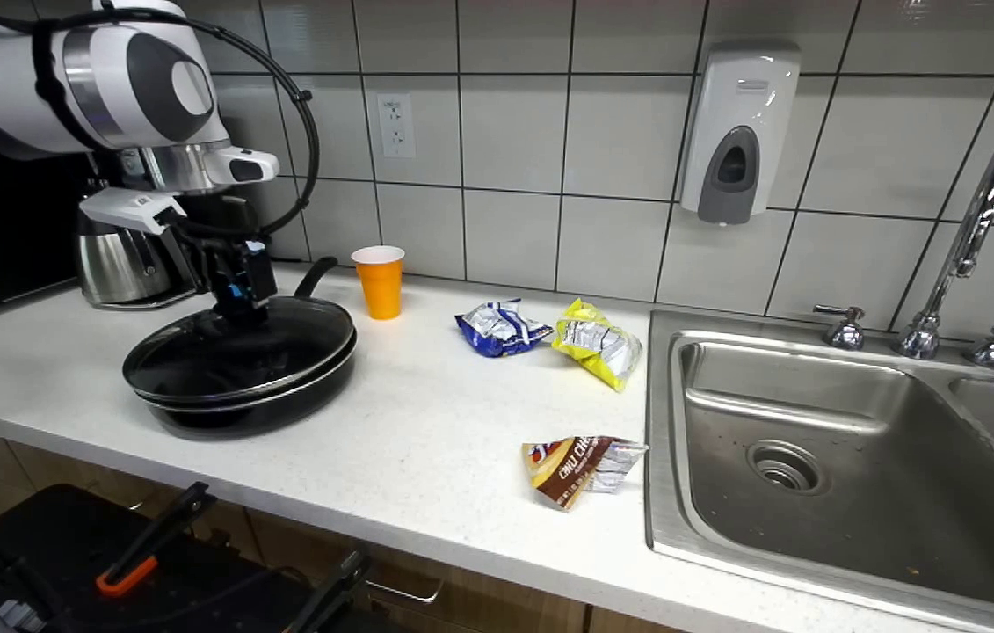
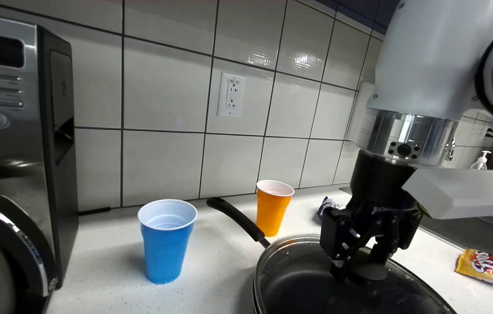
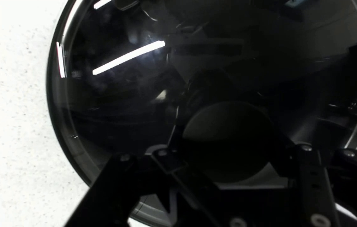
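A dark pan stands on the white counter with its black handle toward the tiled wall. Over it is a glass lid with a metal rim; whether the lid rests on the pan or is slightly raised, I cannot tell. My gripper points straight down at the lid's middle. In the wrist view its fingers stand on both sides of the round black knob, with no gap visible between them and it. The knob also shows between the fingertips in an exterior view.
An orange cup is close behind the pan, and a blue cup stands beside it. Blue, yellow and brown snack bags lie toward the steel sink. A steel appliance and a kettle stand on one side of the pan.
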Controlling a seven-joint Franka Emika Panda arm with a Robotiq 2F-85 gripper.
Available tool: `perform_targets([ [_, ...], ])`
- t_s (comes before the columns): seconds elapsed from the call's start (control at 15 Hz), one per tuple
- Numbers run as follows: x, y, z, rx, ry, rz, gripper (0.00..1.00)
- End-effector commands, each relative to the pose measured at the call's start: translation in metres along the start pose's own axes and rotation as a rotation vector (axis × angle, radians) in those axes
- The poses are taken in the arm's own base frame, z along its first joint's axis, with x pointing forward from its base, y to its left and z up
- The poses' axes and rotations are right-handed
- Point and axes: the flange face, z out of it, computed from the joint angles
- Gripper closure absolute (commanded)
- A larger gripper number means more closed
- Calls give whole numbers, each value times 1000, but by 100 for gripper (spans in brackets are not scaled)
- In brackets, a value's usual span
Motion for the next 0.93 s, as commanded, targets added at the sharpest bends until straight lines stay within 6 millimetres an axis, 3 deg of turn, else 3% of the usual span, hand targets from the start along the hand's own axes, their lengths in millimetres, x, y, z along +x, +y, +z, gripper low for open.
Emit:
perform_targets([
  [0.0,-3,-3,-49,-17,30,-7,62],
  [0.33,1,14,-70,-35,26,9,62],
  [0.87,-4,79,-74,-40,30,81,62],
])
